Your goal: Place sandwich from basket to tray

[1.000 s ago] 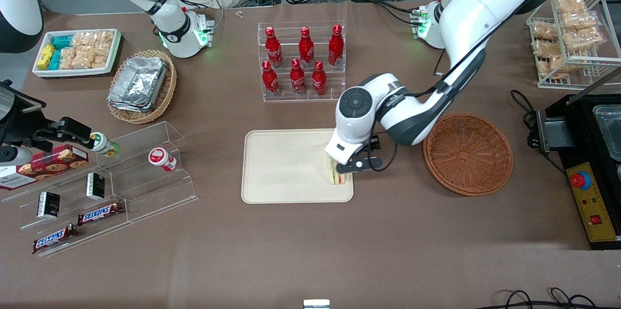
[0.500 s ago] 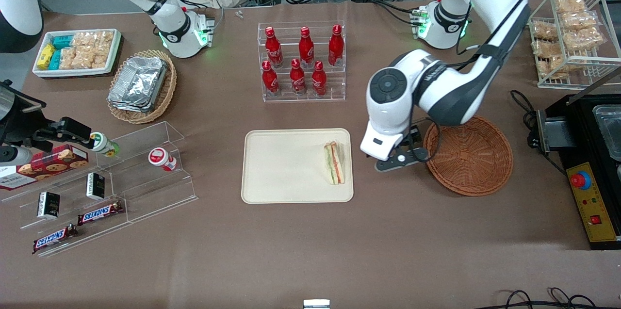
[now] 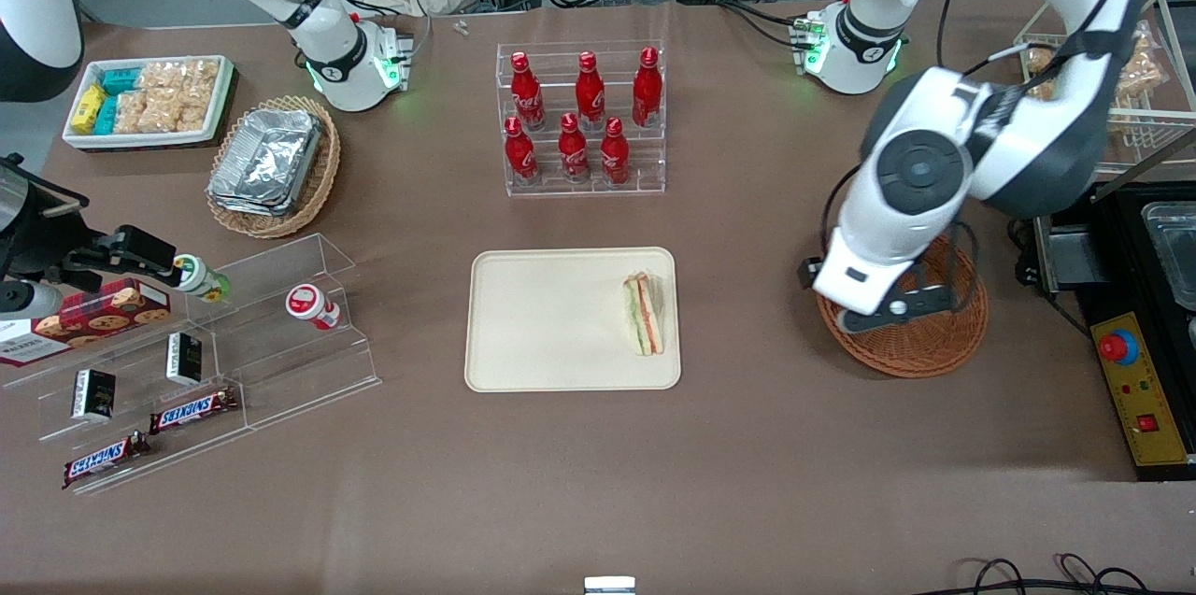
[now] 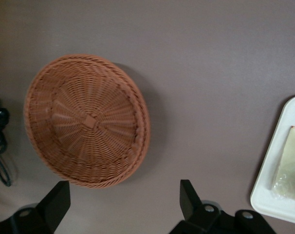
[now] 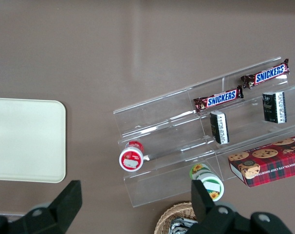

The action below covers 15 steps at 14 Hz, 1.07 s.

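- Black-fingered, the claw (image 4: 122, 207) hung with its jaws spread wide and nothing between them, above the basket's (image 3: 920, 347) edge nearest the tray (image 3: 551, 319).
- From the front, the claw (image 3: 888, 310) was mostly covered by the working arm's white wrist, so its fingers could not be made out there; the left wrist view showed both fingers (image 4: 189, 197) clearly apart.
- The left wrist view also gave the basket (image 4: 86, 119) whole, its woven bottom bare, while the front view had the arm across much of it.
- The sandwich (image 3: 645, 315) lay on the tray, close against the rim at the tray's end toward the working arm, filling layers showing along its length.
- In the left wrist view only a pale corner of the sandwich (image 4: 291, 163) and a corner of the tray (image 4: 274, 185) appeared.
- A strip of bare brown table (image 3: 747, 324) separated tray and basket; they were near but not touching.
- Most of the tray's surface toward the parked arm's end was uncovered.
- Farther from the front camera than the tray stood a clear rack of red bottles (image 3: 581, 119), well apart from its rim.
- The right wrist view showed the clear stepped shelf (image 5: 201, 141) with candy bars (image 5: 220, 99) and a cookie box (image 5: 269, 165) from above, plus the tray's unoccupied end (image 5: 26, 139).
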Motion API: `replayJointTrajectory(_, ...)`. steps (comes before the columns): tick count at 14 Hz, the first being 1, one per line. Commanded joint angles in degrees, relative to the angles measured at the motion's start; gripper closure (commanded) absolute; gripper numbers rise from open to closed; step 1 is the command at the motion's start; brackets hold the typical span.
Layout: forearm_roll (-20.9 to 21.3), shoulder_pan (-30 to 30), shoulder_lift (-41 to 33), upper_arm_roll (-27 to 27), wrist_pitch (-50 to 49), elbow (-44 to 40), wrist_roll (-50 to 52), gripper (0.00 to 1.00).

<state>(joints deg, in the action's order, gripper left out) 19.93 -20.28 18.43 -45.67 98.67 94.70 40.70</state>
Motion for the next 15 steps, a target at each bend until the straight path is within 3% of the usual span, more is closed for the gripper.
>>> replayJointTrajectory(1,-5.5,-7.29,-6.29,-0.92,-1.37,1.72,-11.82,0.0)
replayJointTrajectory(3,-8.58,-10.73,-6.66,-0.83,-4.17,-0.12,-16.87,0.0)
replayJointTrajectory(9,-6.22,-12.68,-6.92,0.05,-5.24,-3.56,-18.2,0.0)
replayJointTrajectory(12,-9.81,-17.76,-7.01,-0.48,-5.33,-3.47,-19.16,0.0)
replayJointTrajectory(15,-9.83,-17.6,-7.27,0.4,-5.76,-3.47,-26.53,0.0)
